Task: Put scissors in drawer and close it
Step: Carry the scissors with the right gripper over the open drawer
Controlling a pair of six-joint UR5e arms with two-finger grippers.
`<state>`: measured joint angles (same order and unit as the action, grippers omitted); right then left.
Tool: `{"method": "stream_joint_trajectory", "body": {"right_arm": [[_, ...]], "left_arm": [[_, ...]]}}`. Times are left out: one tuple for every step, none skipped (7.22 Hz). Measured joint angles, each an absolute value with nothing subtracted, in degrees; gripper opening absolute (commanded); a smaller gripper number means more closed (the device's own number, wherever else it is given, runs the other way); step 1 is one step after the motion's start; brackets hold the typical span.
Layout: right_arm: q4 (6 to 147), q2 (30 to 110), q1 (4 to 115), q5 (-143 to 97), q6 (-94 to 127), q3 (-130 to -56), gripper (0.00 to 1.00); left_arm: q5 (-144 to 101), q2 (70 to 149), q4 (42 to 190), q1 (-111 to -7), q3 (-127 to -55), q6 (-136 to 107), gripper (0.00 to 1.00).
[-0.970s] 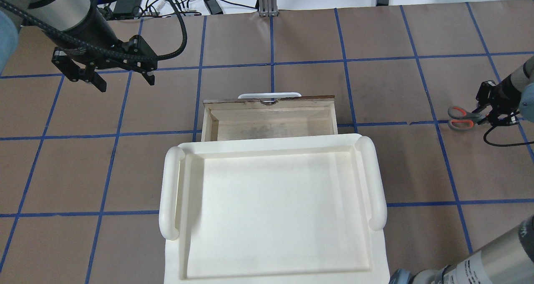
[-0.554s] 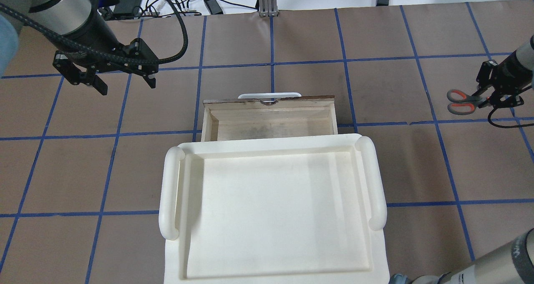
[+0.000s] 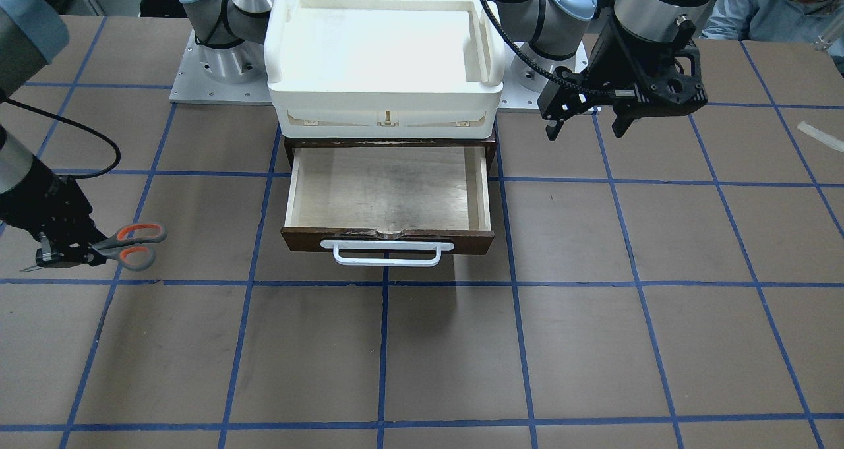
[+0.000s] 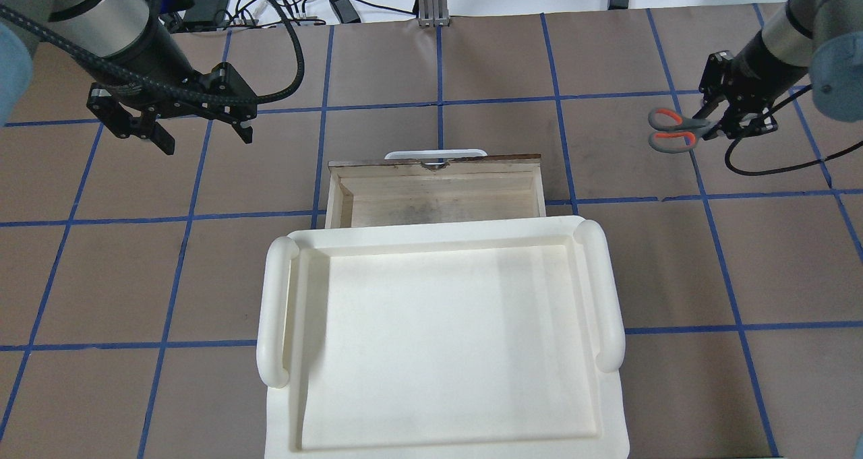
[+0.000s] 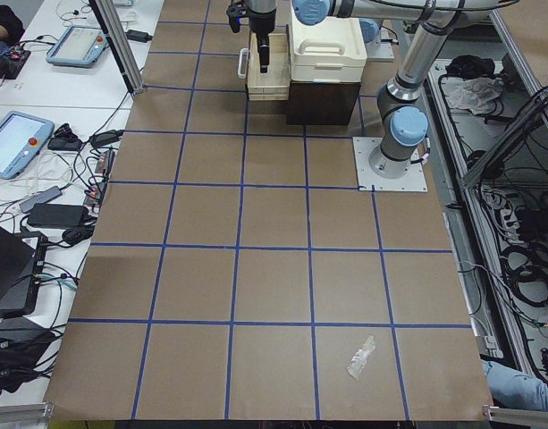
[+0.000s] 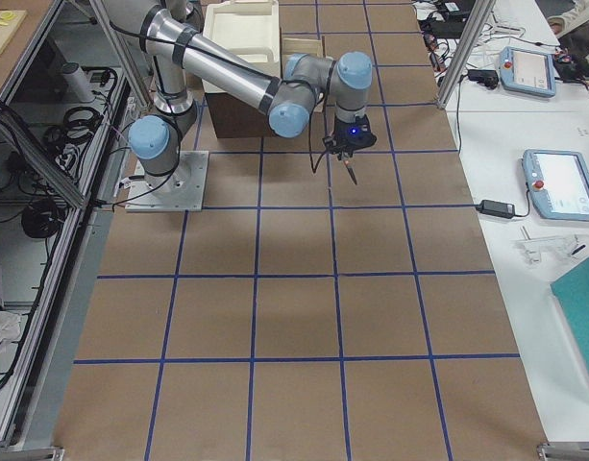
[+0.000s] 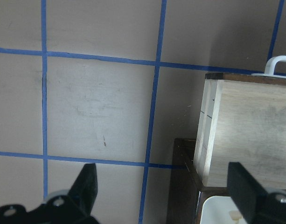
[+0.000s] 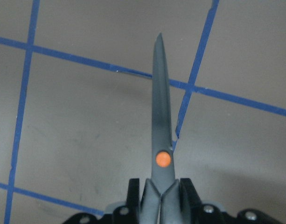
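The scissors (image 4: pixel 671 130), with grey loops and orange inserts, hang above the table to the right of the drawer (image 4: pixel 438 199), handles toward it. My right gripper (image 4: pixel 725 125) is shut on them near the pivot. In the right wrist view the closed blades (image 8: pixel 160 116) point away from the fingers (image 8: pixel 133 196). The front view shows the scissors (image 3: pixel 128 244) left of the open, empty drawer (image 3: pixel 389 192) with its white bar handle (image 3: pixel 387 258). My left gripper (image 4: pixel 204 137) is open and empty, above the table left of the drawer, and shows too in the front view (image 3: pixel 585 131).
A cream-white plastic tray (image 4: pixel 431 233) sits on the dark brown cabinet (image 7: pixel 182 186) and covers the drawer's back part. Cables and devices lie past the table's far edge (image 4: pixel 283 4). A scrap of plastic (image 5: pixel 361 356) lies on the table at the robot's far left.
My right gripper has carried the scissors away from the robot and leftward toward the drawer in the overhead view. My left gripper has barely shifted and stays open.
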<state>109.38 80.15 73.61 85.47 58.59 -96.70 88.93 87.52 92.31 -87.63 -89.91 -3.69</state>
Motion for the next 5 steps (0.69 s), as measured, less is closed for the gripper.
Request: {"method": "stream_joint_trajectory", "body": {"right_arm": [[106.6,80.8,78.1,86.1,63.7,-94.1,0.12],[104.8,81.0,82.9,86.6,68.9,-92.2,0.12],[104.3,80.9,87.4,86.8,73.8,-91.2,0.11],[104.3,80.8,91.1,86.6,78.0,-90.7,0.11],[104.4,80.7,94.5,86.6,81.4,-90.6,0.1]], "left_arm": [[88.9,87.5,92.3,-87.6,-89.9,-3.7,1.0],[88.9,87.5,92.4,-87.6,-89.9,-3.7,1.0],[88.9,87.5,92.4,-87.6,-89.9,-3.7,1.0],[88.9,87.4,92.4,-87.6,-90.0,-3.7,1.0],[88.9,87.4,92.4,-87.6,-90.1,-3.7,1.0]]}}
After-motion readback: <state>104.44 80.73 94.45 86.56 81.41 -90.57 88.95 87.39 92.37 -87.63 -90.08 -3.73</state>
